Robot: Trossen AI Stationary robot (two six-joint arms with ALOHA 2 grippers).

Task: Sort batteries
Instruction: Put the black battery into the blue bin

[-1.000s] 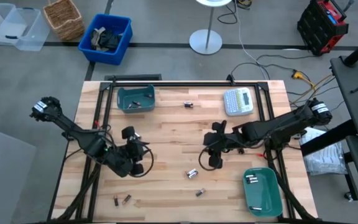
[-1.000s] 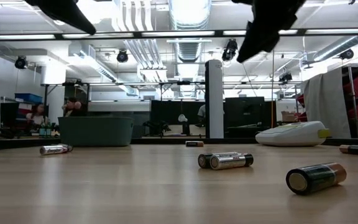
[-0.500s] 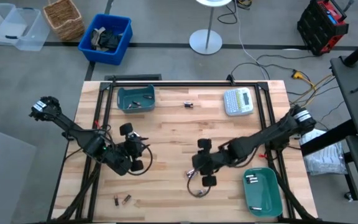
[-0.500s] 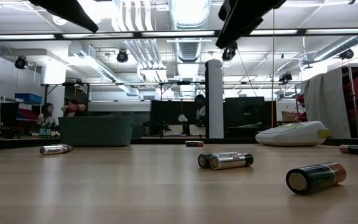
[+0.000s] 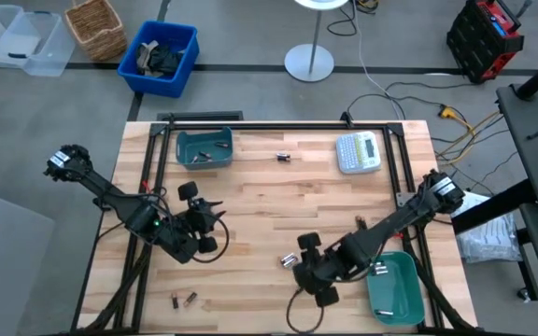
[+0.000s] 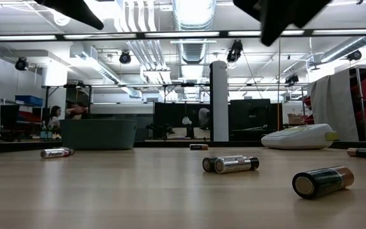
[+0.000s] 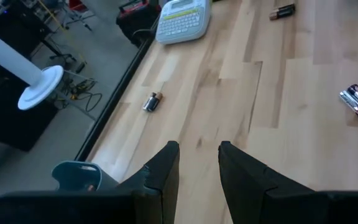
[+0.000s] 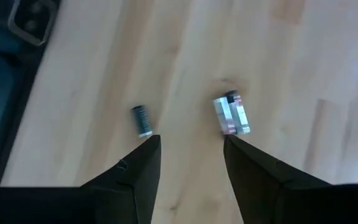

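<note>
Batteries lie loose on the wooden table (image 5: 250,201): a silvery pair (image 5: 289,259) (image 8: 232,115), a dark single cell (image 8: 142,120), two small ones (image 5: 183,300) near the front edge, and one (image 5: 283,157) at the far middle. My right gripper (image 5: 313,273) (image 8: 191,152) hangs open above the table, right beside the silvery pair and clear of it. My left gripper (image 5: 205,224) (image 7: 197,165) hovers open over the table's left half, with nothing between its fingers.
A teal bin (image 5: 204,147) with cells stands at the far left, and another teal bin (image 5: 393,285) with cells at the near right. A grey-white label maker (image 5: 358,152) sits at the far right. Black frame rails run along the table's sides.
My right gripper has travelled toward the table's near edge, from the middle of the table to a spot beside the silvery pair, staying at about the same height. The batteries have not moved.
</note>
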